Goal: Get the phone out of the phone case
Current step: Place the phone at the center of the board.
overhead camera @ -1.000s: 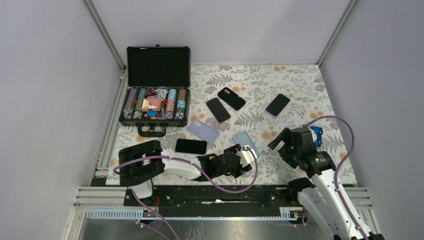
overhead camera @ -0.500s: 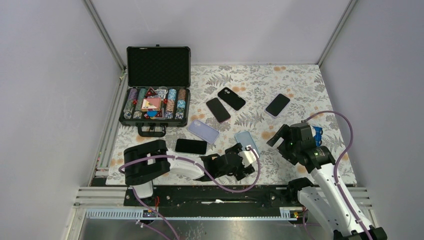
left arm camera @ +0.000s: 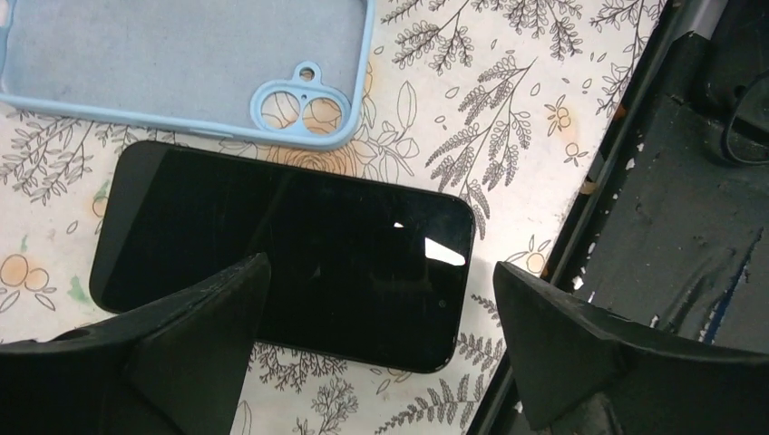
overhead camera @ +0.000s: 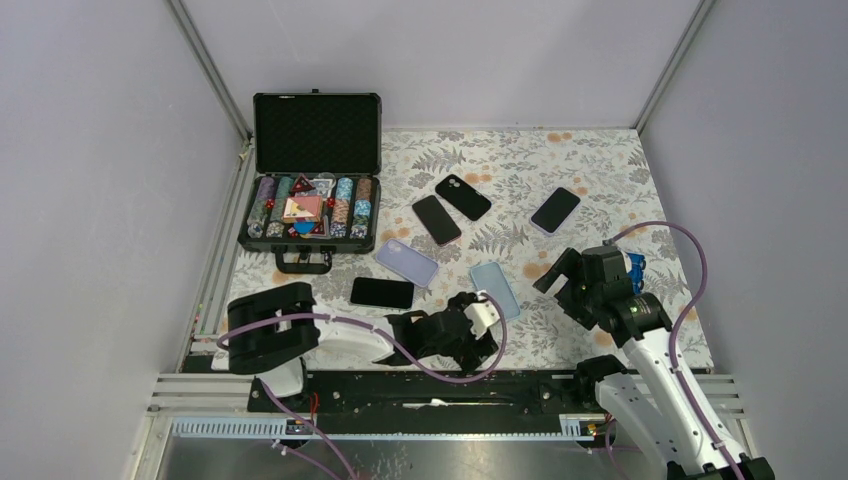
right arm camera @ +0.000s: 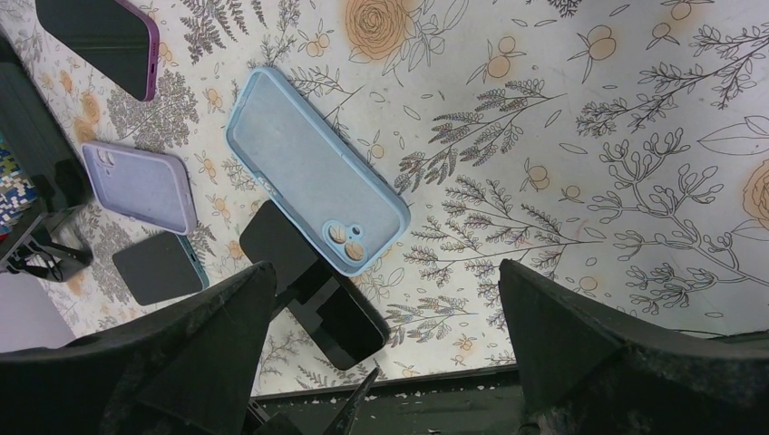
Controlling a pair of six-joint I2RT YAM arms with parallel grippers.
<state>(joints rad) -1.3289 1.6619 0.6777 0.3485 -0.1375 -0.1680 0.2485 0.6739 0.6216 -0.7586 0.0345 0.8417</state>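
Left wrist view: is the phone (left arm camera: 281,263) out?
— Yes. It lies bare, screen up, on the tablecloth (left arm camera: 544,82). The blue case (left arm camera: 181,63) sits empty just beside it, at eleven o'clock.
— And the grippers?
— The left gripper (left arm camera: 379,272) hangs over the phone, fingers spread wide, holding nothing. The right gripper (right arm camera: 385,267), off at two o'clock, is wide and empty too.
— So?
— I'd lift the left straight up, so no fingertip drags the phone.

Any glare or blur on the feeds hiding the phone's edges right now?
Left wrist: one small bright reflection on the black phone, edges crisp; the left fingers look dark and soft. Right wrist: the empty blue case is sharp, right fingers underexposed. Top view: even light, no harsh shadows.
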